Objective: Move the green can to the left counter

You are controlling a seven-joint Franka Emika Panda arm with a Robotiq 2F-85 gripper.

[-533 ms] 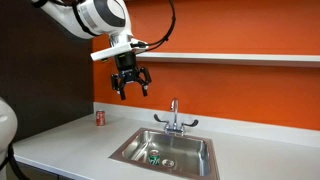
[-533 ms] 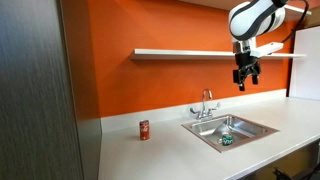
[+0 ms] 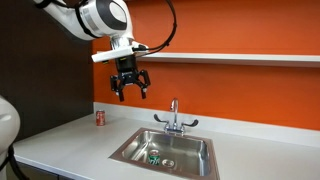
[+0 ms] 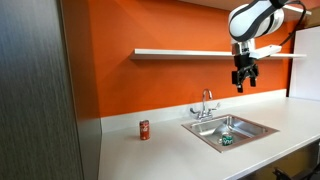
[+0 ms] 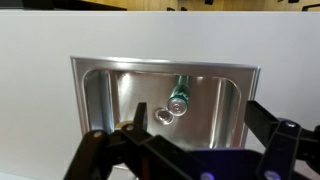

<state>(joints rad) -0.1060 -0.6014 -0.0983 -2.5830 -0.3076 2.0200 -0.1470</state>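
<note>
The green can (image 3: 153, 157) stands upright in the bottom of the steel sink basin, near the drain; it also shows in an exterior view (image 4: 227, 141) and in the wrist view (image 5: 179, 100), with its silvery top facing the camera. My gripper (image 3: 130, 91) hangs high in the air above the counter and sink, fingers spread open and empty; it shows in an exterior view (image 4: 243, 83) and in the wrist view (image 5: 195, 125). The left counter (image 3: 60, 145) is a light grey surface reaching the dark wall panel, also seen in an exterior view (image 4: 150, 155).
A small red can (image 3: 99, 118) stands upright on the counter by the orange wall, also in an exterior view (image 4: 144, 129). A faucet (image 3: 174, 115) stands behind the sink (image 3: 195, 148). A white shelf (image 3: 240, 57) runs along the wall above.
My gripper has hardly moved. The cans have not moved.
</note>
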